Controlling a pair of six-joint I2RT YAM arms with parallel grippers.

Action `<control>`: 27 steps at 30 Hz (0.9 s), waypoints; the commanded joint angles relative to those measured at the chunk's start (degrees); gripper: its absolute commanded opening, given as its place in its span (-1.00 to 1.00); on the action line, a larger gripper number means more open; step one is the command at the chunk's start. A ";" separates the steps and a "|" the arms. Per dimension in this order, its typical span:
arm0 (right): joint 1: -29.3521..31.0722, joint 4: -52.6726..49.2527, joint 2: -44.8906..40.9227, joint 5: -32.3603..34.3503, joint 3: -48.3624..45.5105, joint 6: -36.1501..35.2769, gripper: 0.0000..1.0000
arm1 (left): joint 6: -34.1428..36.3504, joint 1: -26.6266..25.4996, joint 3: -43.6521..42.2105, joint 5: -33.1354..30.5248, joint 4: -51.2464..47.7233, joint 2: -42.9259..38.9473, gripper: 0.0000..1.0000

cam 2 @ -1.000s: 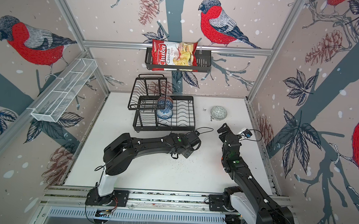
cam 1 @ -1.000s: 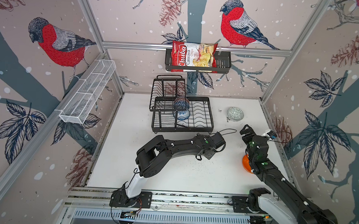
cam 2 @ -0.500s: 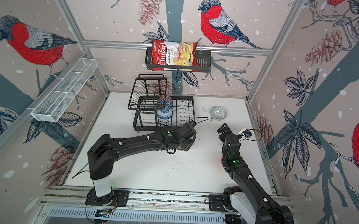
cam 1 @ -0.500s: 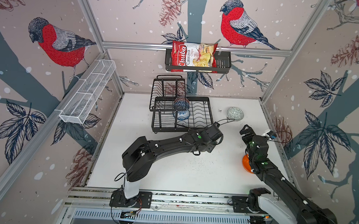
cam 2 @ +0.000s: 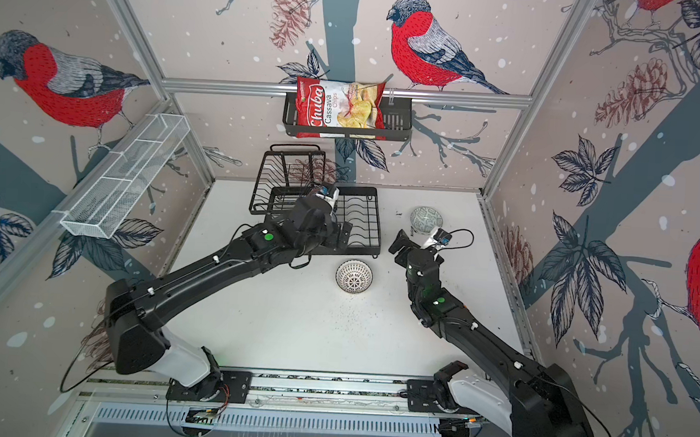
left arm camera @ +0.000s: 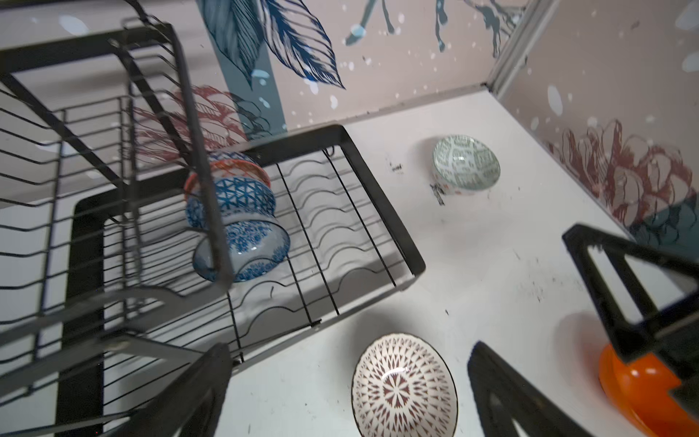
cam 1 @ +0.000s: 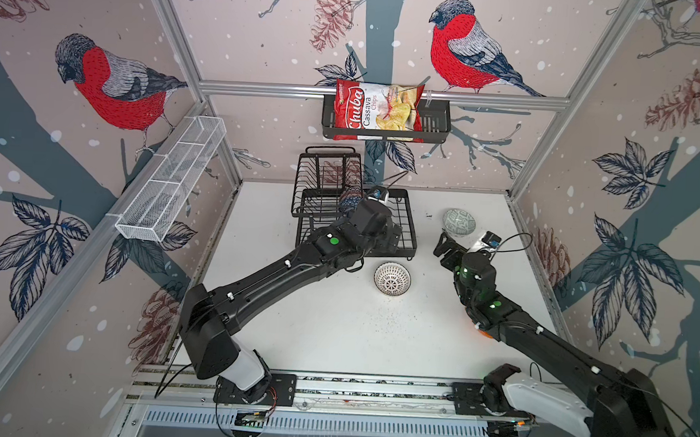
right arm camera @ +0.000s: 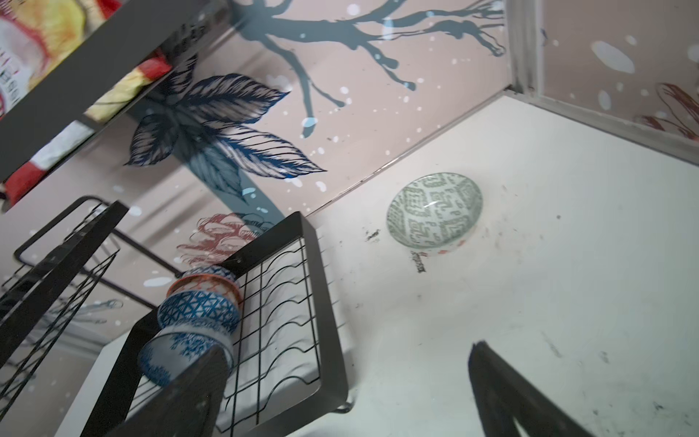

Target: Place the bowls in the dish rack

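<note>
— Where do we stand, starting nearest us?

— Near right, the orange bowl point(left arm camera: 639, 393) sits on the counter point(cam 1: 333, 331), mostly hidden under our right arm in both top views. Past it, mid-counter, the white radial-pattern bowl point(cam 1: 392, 278) stands upright just in front of the dish rack point(cam 1: 398, 214).

— And our jaws?

— The left jaws hang over the rack's near edge, spread wide, holding nothing. The right jaws, right of the white bowl, gape just as wide and are empty too.

— What have we loaded?

— Four. The floral bowl point(left arm camera: 253, 242), the blue geometric bowl point(left arm camera: 242, 198), the salmon bowl point(left arm camera: 242, 168) and another blue-patterned bowl stand on edge in a row on the rack's wavy base. Far right, the grey-green bowl point(cam 1: 459, 223) sits on the counter, apart from the rack.

— So we judge it just over half done: four in, three left to load.
</note>
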 commanded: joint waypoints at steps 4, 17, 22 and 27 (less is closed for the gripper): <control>2.51 -8.04 4.08 -0.04 5.61 -9.35 0.99 | 5.53 1.06 -1.68 -3.10 8.33 0.11 0.95; 6.92 -9.83 18.96 -3.09 8.91 -17.15 0.99 | -6.96 2.26 -22.64 -5.47 23.19 -4.74 0.95; 5.44 -10.01 19.44 -8.51 8.64 -16.76 0.99 | -12.82 3.15 -20.67 -3.23 20.30 -2.08 0.95; 3.60 -12.14 21.49 -17.15 10.44 -16.37 0.98 | -15.97 4.24 -20.72 2.95 20.94 -1.08 0.95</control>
